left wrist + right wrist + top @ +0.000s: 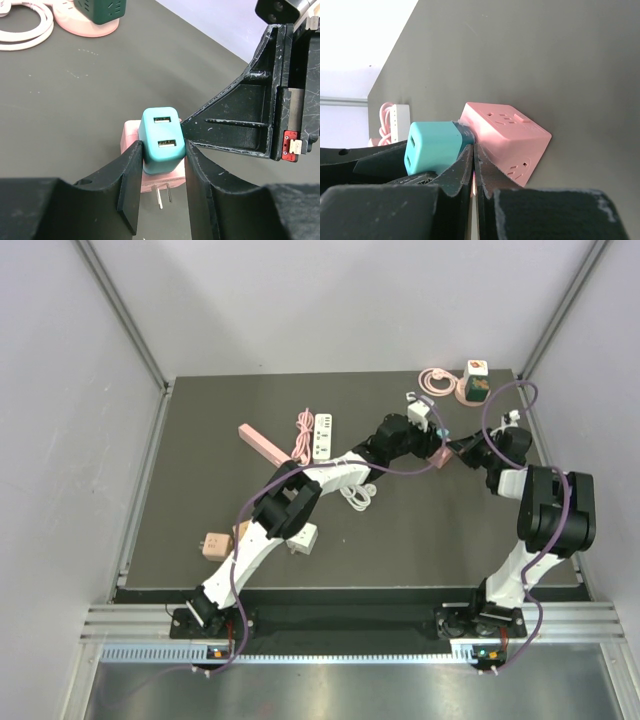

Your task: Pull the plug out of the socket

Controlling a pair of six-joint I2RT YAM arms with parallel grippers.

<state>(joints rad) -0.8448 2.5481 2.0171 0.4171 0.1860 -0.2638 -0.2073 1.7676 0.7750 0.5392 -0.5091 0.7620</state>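
A teal USB plug [161, 140] sits plugged into a pink socket cube [131, 139] that is held above the dark table, its own metal prongs pointing toward the left wrist camera. My left gripper [162, 150] is shut on the teal plug, one finger on each side. My right gripper [473, 150] is shut with nothing between its fingers, and its tips press at the seam between the plug [432, 147] and the pink socket [507, 137]. In the top view both grippers meet at the socket [441, 456] at the right rear of the table.
A pink round socket with a dark green adapter [472, 385] and a coiled pink cable [433, 380] stand at the back right. A white power strip [323, 435], a pink strip [265, 443], a white cable [358, 497], a beige cube [213, 543] and a white cube [303, 538] lie to the left.
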